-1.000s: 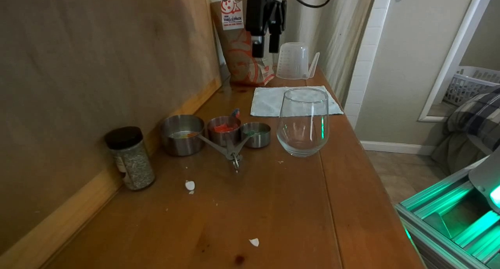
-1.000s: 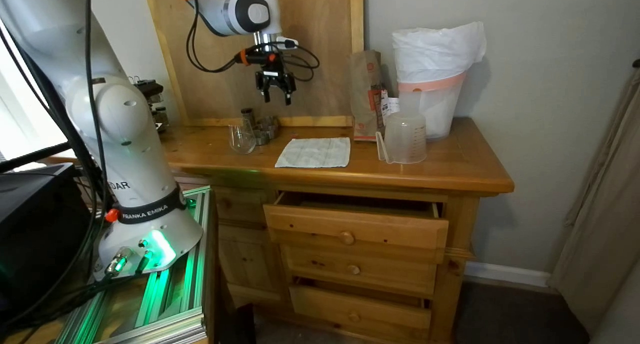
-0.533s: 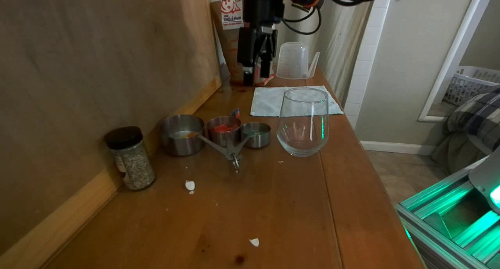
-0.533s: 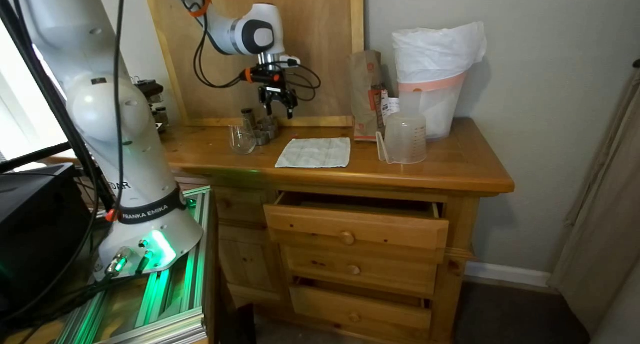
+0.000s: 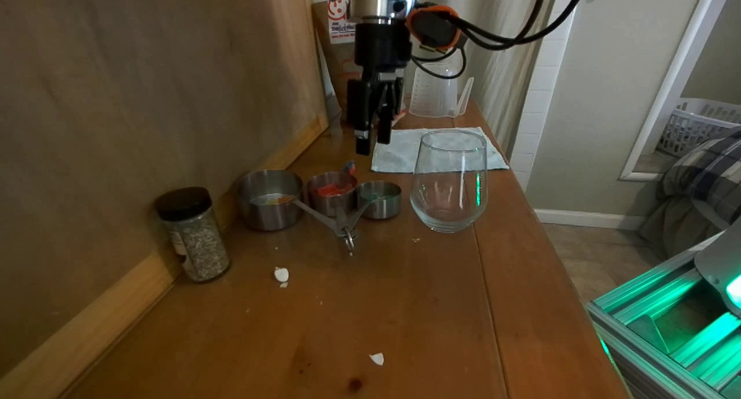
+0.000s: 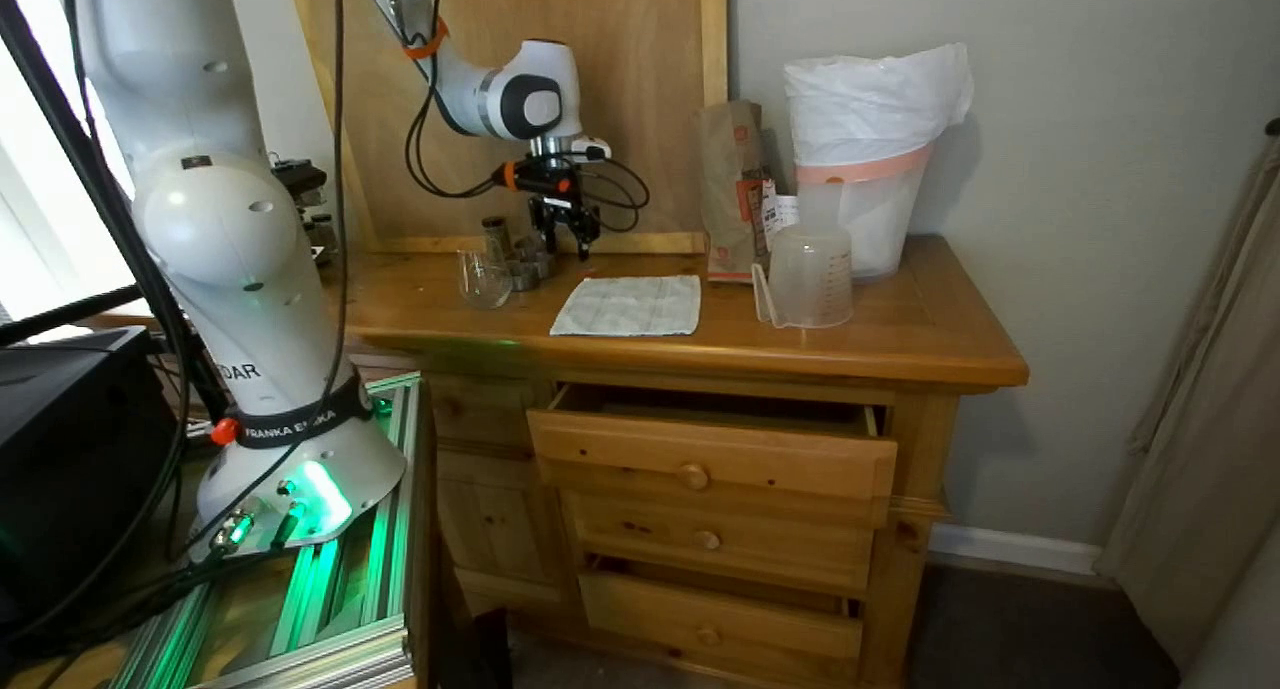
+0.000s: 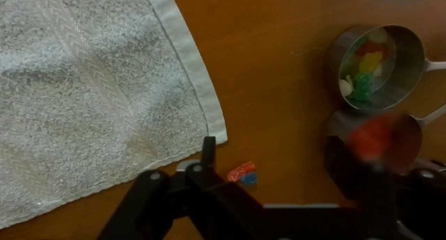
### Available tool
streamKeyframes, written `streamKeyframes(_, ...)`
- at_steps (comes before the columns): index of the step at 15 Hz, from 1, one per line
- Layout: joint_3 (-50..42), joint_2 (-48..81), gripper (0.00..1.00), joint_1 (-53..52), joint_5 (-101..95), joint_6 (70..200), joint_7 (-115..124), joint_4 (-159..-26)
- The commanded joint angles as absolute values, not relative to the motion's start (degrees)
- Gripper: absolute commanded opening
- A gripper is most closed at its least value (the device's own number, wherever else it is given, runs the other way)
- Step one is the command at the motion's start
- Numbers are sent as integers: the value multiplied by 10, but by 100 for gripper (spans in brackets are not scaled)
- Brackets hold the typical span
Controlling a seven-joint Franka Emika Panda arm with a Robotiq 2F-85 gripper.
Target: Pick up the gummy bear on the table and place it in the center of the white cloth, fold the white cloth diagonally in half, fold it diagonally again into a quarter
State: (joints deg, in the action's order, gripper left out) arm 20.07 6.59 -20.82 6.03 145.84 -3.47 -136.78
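Note:
The gummy bear [image 7: 243, 172], a small red and blue candy, lies on the brown wooden table [image 5: 417, 306] just off a corner of the white cloth in the wrist view. It also shows behind the measuring cups in an exterior view [image 5: 349, 167]. The white cloth [image 6: 630, 306] lies flat and unfolded; it fills the left of the wrist view [image 7: 101, 104] and is partly behind the glass in an exterior view [image 5: 396, 153]. My gripper [image 7: 271, 142] is open and empty, above the table. The gummy bear appears between its fingers, nearer the left one. The gripper shows in both exterior views [image 5: 373, 145] [image 6: 567, 252].
Steel measuring cups [image 5: 270, 205] with candies stand close by the gripper. A clear glass [image 5: 448, 208], a spice jar [image 5: 194, 237], a plastic jug [image 6: 812, 279] and a paper bag [image 6: 728, 189] stand on the table. White scraps [image 5: 281, 275] lie in front. A drawer [image 6: 710, 454] is open.
My gripper has moved down toward the table and, in an exterior view, a little toward the cups. It has stayed open. The cloth and gummy bear have not moved.

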Motion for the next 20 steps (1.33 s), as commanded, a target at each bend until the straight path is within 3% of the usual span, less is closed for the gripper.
streamKeyframes(1, 202, 95, 74, -202, 57, 1477, -42, -1345)
streamKeyframes(4, 201, 111, 77, -200, 52, 1488, -42, -1333)
streamKeyframes(10, 201, 135, 62, -196, 51, 1503, -47, -1318)
streamKeyframes(14, 201, 149, 75, -195, 50, 1504, -48, -1309)
streamKeyframes(20, 202, 167, 63, -195, 49, 1504, -50, -1297)
